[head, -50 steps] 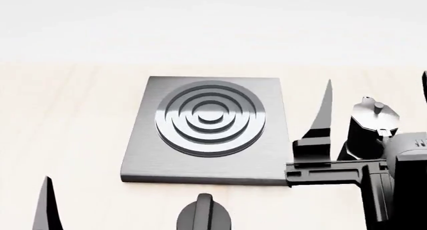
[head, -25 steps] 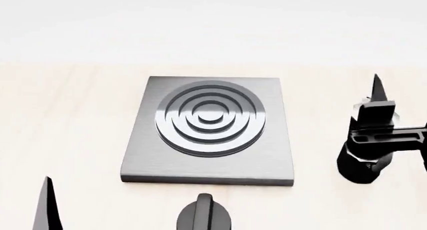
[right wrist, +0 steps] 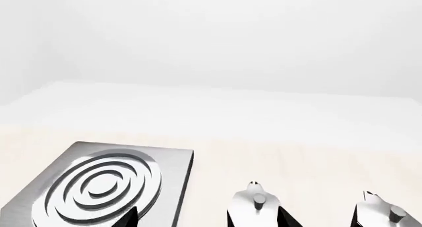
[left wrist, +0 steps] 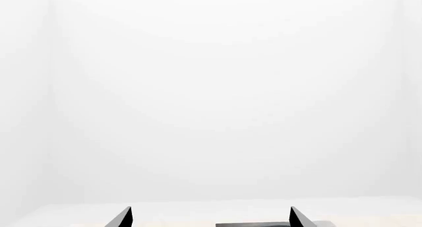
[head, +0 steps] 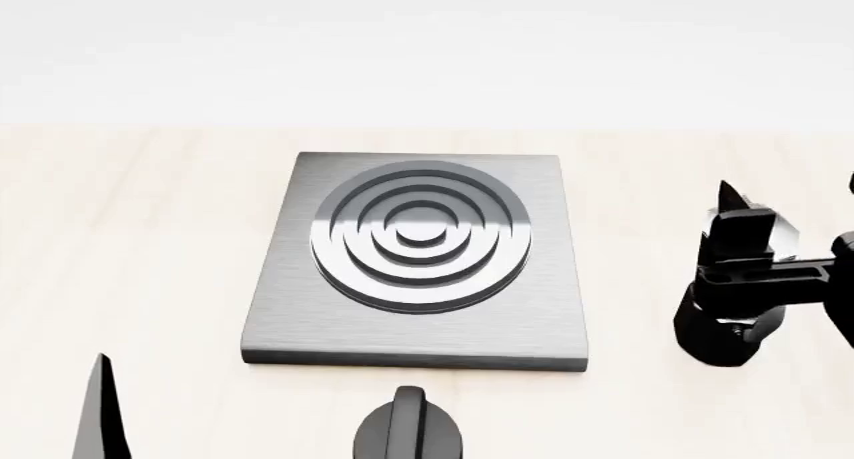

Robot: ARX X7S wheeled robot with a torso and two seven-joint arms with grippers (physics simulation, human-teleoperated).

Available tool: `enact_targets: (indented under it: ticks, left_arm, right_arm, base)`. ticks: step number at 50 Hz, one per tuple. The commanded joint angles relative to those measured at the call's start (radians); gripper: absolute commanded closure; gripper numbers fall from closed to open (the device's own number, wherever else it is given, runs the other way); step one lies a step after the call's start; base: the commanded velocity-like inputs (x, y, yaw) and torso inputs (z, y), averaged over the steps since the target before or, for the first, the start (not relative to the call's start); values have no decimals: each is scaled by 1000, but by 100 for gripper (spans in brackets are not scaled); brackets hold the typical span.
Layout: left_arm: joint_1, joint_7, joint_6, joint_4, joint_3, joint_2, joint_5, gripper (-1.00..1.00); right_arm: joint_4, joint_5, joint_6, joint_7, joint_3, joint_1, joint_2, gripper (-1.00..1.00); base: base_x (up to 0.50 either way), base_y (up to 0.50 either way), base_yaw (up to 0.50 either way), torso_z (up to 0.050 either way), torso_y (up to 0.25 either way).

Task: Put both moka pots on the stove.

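The stove (head: 420, 264) is a grey metal plate with ring burner, lying mid-table; it also shows in the right wrist view (right wrist: 99, 185). One moka pot (head: 721, 329) stands to its right, black with a silver lid (right wrist: 256, 207). A second moka pot (right wrist: 386, 214) stands to the right of the first, and the head view does not show it. My right gripper (right wrist: 207, 219) is open and hovers over the first pot, whose lid sits between the fingers, close to the one away from the stove. My left gripper (left wrist: 209, 218) is open and empty near the table's front left; one of its fingers (head: 96, 414) shows there.
A low round black knob (head: 407, 434) sits at the front edge, just before the stove. Pale wooden tabletop (head: 147, 239) spreads left of and behind the stove. A white wall rises behind the table.
My right gripper has swung right, from beside the stove's edge to over the moka pot, then sunk slightly. The left arm has barely moved.
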State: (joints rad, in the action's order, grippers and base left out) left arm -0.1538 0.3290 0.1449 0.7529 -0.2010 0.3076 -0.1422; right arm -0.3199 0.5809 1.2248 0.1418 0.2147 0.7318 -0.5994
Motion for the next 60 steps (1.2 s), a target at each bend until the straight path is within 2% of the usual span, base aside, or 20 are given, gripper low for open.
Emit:
enact_targets:
  ticks: [1,34,60]
  left_arm:
    - [3,6,2,0,-6,6,-2,-100]
    - [5,24,-3,-4,-17,20,-9,-100]
    - [9,36,-7,-6,-27,31,-14,-100]
  right_arm:
    - [84,-25,-34,12,-31,-4,-9,-100]
    - [324,-106,-195,49,-99,-21,-11,-100]
    - [438,-146,-244,51,-158,17,5,-100]
  base:
    - [0,0,0,0,0]
    - [0,0,0,0,0]
    - [0,0,0,0,0]
